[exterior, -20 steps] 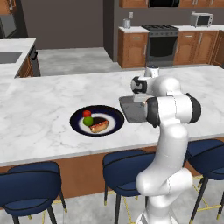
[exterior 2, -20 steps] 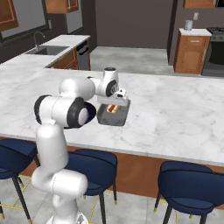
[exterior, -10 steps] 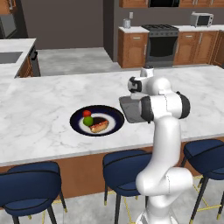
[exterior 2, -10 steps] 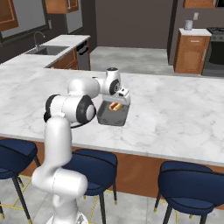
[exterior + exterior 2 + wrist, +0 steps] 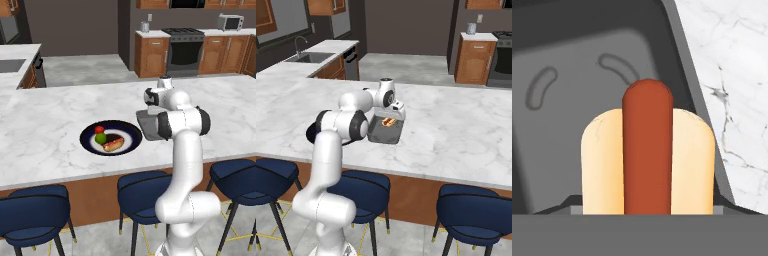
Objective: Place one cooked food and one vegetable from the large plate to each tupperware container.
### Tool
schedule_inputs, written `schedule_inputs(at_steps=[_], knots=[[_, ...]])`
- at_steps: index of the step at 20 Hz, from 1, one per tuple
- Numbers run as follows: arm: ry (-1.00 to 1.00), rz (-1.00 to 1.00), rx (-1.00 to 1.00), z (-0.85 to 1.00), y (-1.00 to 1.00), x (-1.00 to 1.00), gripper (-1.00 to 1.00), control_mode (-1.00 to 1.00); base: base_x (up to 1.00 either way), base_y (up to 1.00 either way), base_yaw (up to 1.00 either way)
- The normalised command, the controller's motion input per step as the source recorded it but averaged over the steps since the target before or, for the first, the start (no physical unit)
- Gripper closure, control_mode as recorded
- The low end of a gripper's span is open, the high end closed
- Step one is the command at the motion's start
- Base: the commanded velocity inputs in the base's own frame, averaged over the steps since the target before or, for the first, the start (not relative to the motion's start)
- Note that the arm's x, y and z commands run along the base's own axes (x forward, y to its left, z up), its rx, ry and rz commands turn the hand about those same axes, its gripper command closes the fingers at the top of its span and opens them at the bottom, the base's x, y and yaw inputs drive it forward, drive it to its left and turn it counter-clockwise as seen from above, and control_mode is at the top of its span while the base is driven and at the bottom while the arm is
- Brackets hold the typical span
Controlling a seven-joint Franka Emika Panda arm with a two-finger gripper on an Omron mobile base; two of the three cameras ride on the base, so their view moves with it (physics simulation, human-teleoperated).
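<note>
**One hot dog held in the gripper, low over the grey tray**

Hand view is showing what the base views can't: the hot dog [image 5: 648, 155] up close, red sausage in a pale bun, held between the fingers over the tupperware container [image 5: 542, 75], w/ the tray's raised rim running diagonally against the marble counter [image 5: 732, 75]. Fingertips are visible at the bottom, on both sides of the bun, gripping it.

Right base view is showing the hot dog [image 5: 388, 121] in the gripper, over the container's far end. Jaws too small to read there.

Left base view is giving the large plate [image 5: 90, 142], just left of the container [image 5: 147, 125], carrying a red veg [image 5: 99, 129], a green veg [image 5: 101, 138] and another hot dog [image 5: 113, 144]. Arm is blocking most of the tray from this side.

Vs 0.5 s ago: the elbow is swinging in closer over the base, upper arm standing more upright. Wrist is staying over the tray; plate, its food and the tray are sitting unchanged.
</note>
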Motion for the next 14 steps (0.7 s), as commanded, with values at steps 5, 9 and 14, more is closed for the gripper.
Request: schedule_inputs(at_steps=[5,9,14], knots=[[0.00,0.00,0.00,-0.13,0.01,0.01,1.00,-1.00,0.00,0.00,0.00],[0.00,0.00,0.00,-0.07,0.06,0.11,-1.00,-1.00,0.00,0.00,0.00],[0.00,0.00,0.00,-0.01,0.00,0.01,-1.00,-1.00,0.00,0.00,0.00]])
